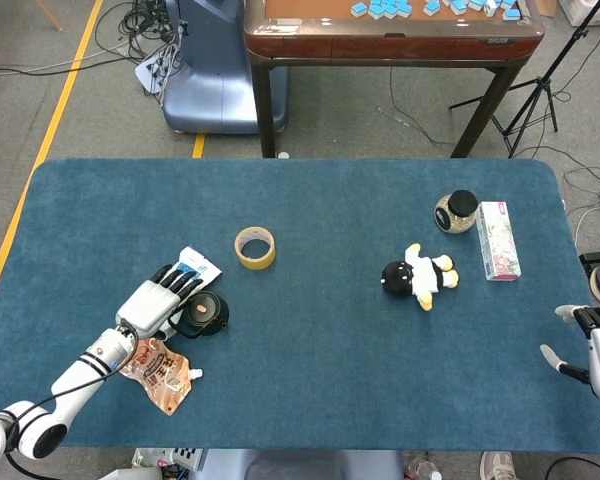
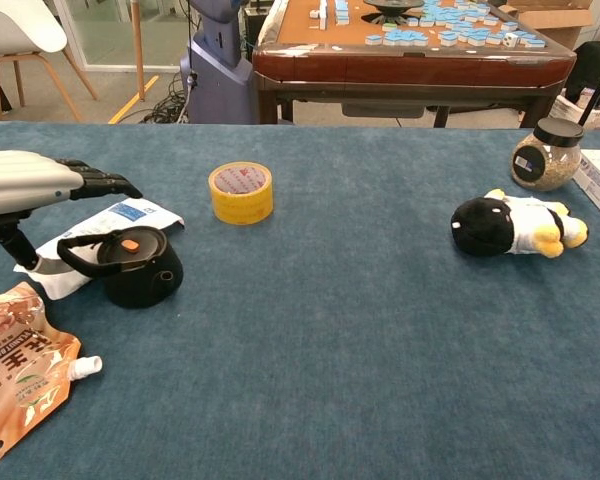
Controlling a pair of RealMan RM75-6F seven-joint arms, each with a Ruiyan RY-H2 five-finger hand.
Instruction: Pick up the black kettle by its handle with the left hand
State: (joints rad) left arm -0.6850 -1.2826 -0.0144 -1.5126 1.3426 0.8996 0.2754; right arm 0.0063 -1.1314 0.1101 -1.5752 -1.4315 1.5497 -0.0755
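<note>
The left hand hovers flat above the kettle, fingers stretched and apart, with nothing in it; the thumb hangs down beside the looped handle, probably to hook under it. The kettle stands upright on the table, at its left part. A white packet lies just behind it, a brown pouch near in front. The tape roll is further right. The right hand hovers open at the table's right edge, far away, so it does not disturb.
</note>
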